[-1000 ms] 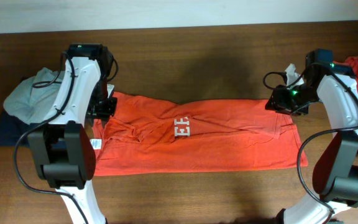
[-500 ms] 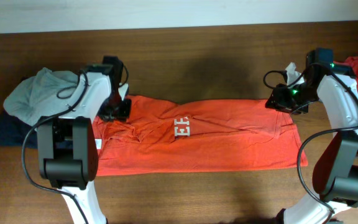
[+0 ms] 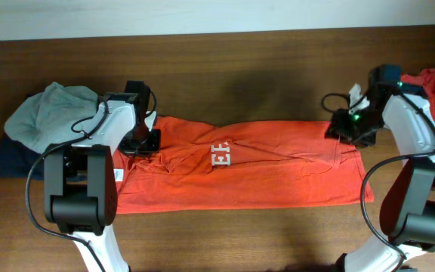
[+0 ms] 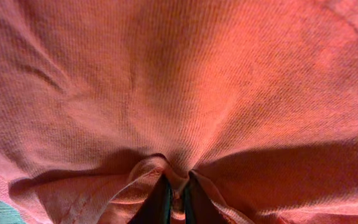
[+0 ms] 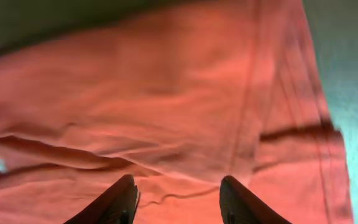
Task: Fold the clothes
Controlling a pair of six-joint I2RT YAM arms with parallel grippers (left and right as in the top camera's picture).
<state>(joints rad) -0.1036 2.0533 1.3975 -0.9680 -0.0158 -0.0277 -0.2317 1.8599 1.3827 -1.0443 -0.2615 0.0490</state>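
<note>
The left gripper (image 4: 176, 186) pinched only a thin tuck of the orange-red T-shirt (image 3: 263, 177), spread flat at centre, at nine o'clock, while the right gripper (image 5: 178, 190) hovered with fingers apart at three o'clock, so a lift risked slipping and bunching.

The left gripper (image 3: 140, 140) has slid rightward onto the orange-red cotton T-shirt (image 3: 263, 177) and pinched a fold; the right gripper (image 3: 347, 128) has shifted slightly.

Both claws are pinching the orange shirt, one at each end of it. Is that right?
Not quite. Only the left gripper is pinching the orange-red T-shirt: the left wrist view shows a ridge of cloth squeezed between its fingers. The right gripper is at the other end, but the right wrist view shows its fingers spread apart over the cloth, pinching nothing.
</note>
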